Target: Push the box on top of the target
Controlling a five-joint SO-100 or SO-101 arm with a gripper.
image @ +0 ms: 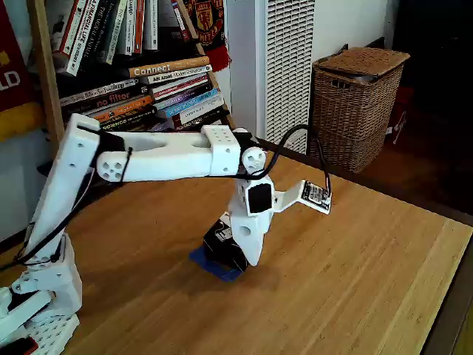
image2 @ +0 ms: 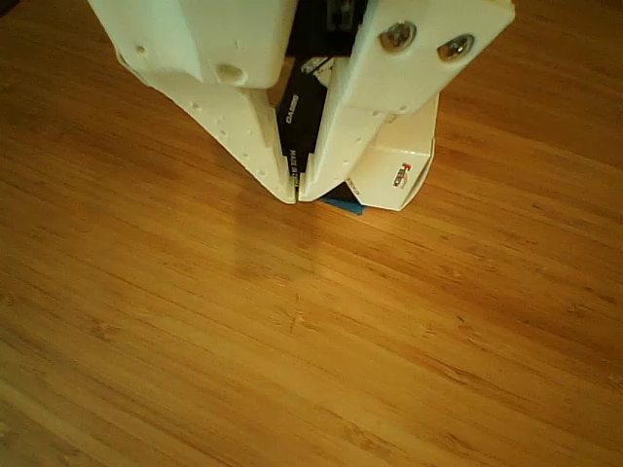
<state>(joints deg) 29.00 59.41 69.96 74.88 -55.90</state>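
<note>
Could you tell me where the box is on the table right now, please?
In the fixed view, the box sits mid-table against the left of the gripper, partly over the blue target.

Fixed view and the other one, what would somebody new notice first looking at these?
The white arm stretches across the wooden table, its gripper pointing down at mid-table, fingertips together. The box sits right behind the fingers, touching them, with blue tape of the target peeking out beneath. Behind, a wicker basket stands beside a leaning bookshelf.
</note>
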